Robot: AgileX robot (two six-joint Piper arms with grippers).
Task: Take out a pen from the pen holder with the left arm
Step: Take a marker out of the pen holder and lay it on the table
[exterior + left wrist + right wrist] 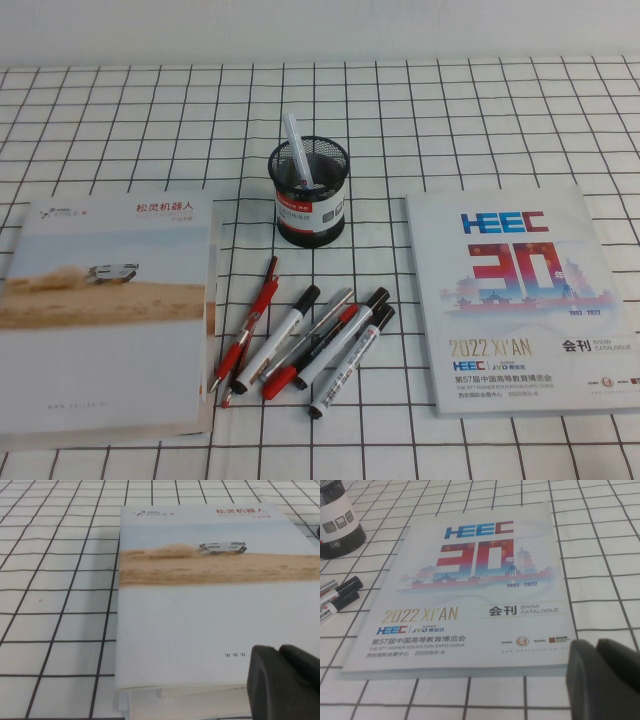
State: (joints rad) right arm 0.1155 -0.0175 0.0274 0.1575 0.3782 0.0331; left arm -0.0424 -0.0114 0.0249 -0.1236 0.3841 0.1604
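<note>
Tablecloth (100, 100): white cloth with a black grid is lying flat under the pen holder (310, 215) and everything around it.
AgileX booklet (110, 310): it is lying flat to the holder's left, on my side. The matt cover is showing a sandy landscape with a vehicle, "AGILEX", red "松灵机器人" and a line starting "www.".
HEEC catalogue (520, 300): it is lying flat to the holder's right. The glossy pale cover is reading "HEEC", a big "30", "1992 - 2022", "2022 XI'AN", "会刊 SHOW CATALOGUE" and "THE 57th HIGHER EDUCATION EXPO CHINA".
Pen holder: a round black mesh cup is standing upright between the two books, farther from me, with a white label band around its wall.
Left gripper (279, 655): I am hovering over the booklet's near edge, well apart from the holder, my dark jaws pressed together on nothing.
Right gripper (597, 647): I am hanging over the catalogue's near corner, pads lying together, empty.
Loose pens (275, 340): red pens and black-capped white markers are lying fanned on the cloth on my side of the holder.
Pen (296, 150): one pale pen is leaning inside the holder, its top sticking above the rim.
</note>
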